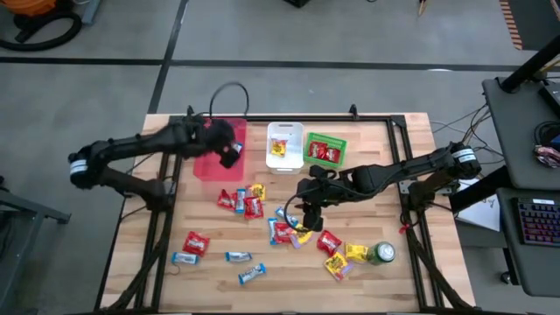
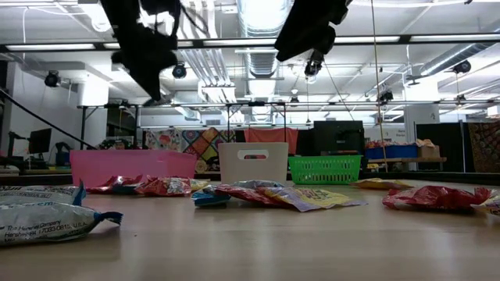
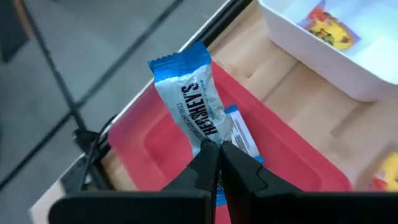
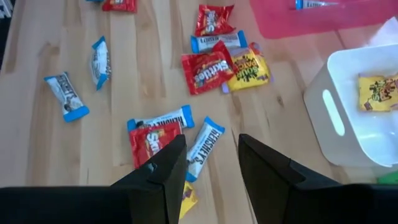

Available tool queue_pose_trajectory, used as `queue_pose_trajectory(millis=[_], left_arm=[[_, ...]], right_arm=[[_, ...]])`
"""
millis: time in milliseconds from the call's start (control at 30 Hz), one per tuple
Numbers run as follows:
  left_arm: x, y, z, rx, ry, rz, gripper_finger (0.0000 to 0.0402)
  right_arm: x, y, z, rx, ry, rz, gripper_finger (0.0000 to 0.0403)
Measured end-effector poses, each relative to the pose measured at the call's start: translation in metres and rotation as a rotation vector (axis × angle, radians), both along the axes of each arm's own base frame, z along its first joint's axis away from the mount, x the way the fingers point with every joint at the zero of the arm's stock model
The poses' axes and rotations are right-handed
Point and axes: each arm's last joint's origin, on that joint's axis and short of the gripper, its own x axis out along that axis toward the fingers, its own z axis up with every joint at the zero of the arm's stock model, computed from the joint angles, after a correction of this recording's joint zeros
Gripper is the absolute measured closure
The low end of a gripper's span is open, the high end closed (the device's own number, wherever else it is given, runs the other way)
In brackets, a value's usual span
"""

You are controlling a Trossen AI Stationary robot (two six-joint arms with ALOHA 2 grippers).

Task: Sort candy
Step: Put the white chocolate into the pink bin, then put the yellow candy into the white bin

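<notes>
Above the pink bin [image 1: 213, 163] at the desk's far left, your left gripper [image 3: 214, 163] pinches a blue-and-silver bar [image 3: 194, 101] by one end. It looks light, limp and slippery; grip crimped ends. The right gripper [image 4: 208, 163] hovers, fingers apart and empty, over the mid-desk candy [image 1: 289, 229].

Red, yellow and blue-and-silver wrapped candy [image 1: 254, 203] lies scattered flat on the wood; one blue-and-silver bar [image 3: 194, 106] hangs upright above the pink bin, another lies inside it, one yellow packet rests in the white bin
</notes>
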Motion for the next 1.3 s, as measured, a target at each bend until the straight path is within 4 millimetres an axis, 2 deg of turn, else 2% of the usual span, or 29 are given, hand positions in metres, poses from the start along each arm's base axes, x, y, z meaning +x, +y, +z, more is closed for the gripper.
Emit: queue_pose_trajectory(millis=[133, 300, 467, 633, 833, 1033, 1167, 1300], left_arm=[[-0.01, 0.038, -0.017, -0.082, -0.033, 0.022, 0.0401], [-0.031, 0.07, -0.048, -0.109, 0.009, 0.161, 0.0401], [-0.046, 0.079, -0.082, -0.175, 0.084, 0.231, 0.0401], [-0.047, 0.079, -0.098, -0.183, 0.093, 0.235, 0.0399], [-0.045, 0.081, -0.1, -0.178, 0.087, 0.235, 0.0371], [-0.041, 0.079, -0.088, -0.204, 0.052, 0.249, 0.0337], [-0.032, 0.063, -0.073, -0.22, -0.021, 0.206, 0.0329], [-0.02, 0.031, -0.057, -0.194, -0.095, 0.087, 0.0329]], right_arm=[[0.001, 0.0, 0.001, -0.002, -0.016, -0.004, 0.0266], [0.001, -0.001, 0.001, -0.028, -0.018, -0.019, 0.0266], [0.001, -0.001, 0.001, -0.045, -0.02, -0.02, 0.0266], [0.002, -0.001, 0.001, -0.05, -0.025, -0.015, 0.0266], [0.002, -0.001, 0.002, -0.049, -0.027, -0.015, 0.0266], [0.002, -0.001, 0.002, -0.048, -0.028, -0.016, 0.0266], [0.002, -0.001, 0.002, -0.035, -0.029, -0.029, 0.0266], [0.002, -0.001, 0.002, -0.028, -0.03, -0.036, 0.0266]])
